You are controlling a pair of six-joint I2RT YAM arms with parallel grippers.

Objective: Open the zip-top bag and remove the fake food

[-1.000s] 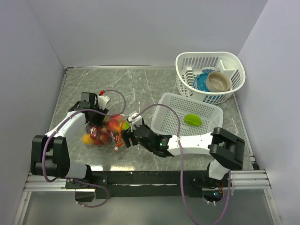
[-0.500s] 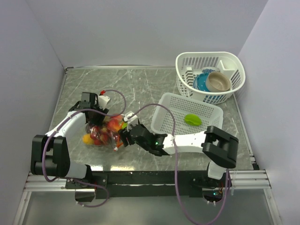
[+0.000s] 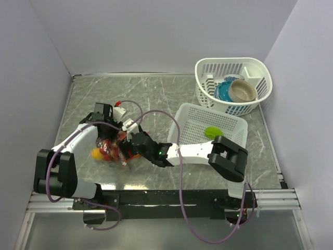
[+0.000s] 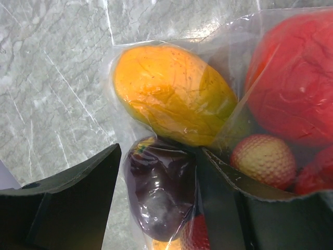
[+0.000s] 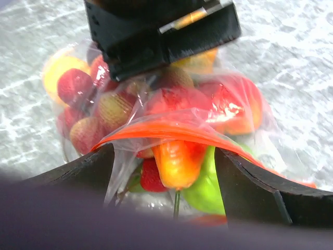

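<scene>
The zip-top bag (image 3: 105,149) lies at the table's left, clear and crinkly, full of fake food (image 5: 177,159). Its orange-red zip strip (image 5: 171,128) arcs open across the right wrist view. My right gripper (image 5: 165,156) is open at the bag's mouth, fingers either side of an orange piece and a green piece (image 5: 205,190). From above, my right gripper (image 3: 126,150) sits against the bag's right end. My left gripper (image 4: 160,151) is part open at the bag's far end, with a purple piece (image 4: 158,192) inside the film between its fingers. A yellow-orange fruit (image 4: 171,94) lies just beyond.
A white slotted tray (image 3: 229,121) to the right holds one green piece (image 3: 213,132). Behind it a white basket (image 3: 205,70) holds a blue bowl (image 3: 223,91) and a beige bowl (image 3: 243,91). Grey walls close in on the left, back and right.
My right arm has reached further left, bringing its gripper up to the bag's mouth and bunching the bag leftwards. Its jaws have stayed open. My left gripper has kept its hold.
</scene>
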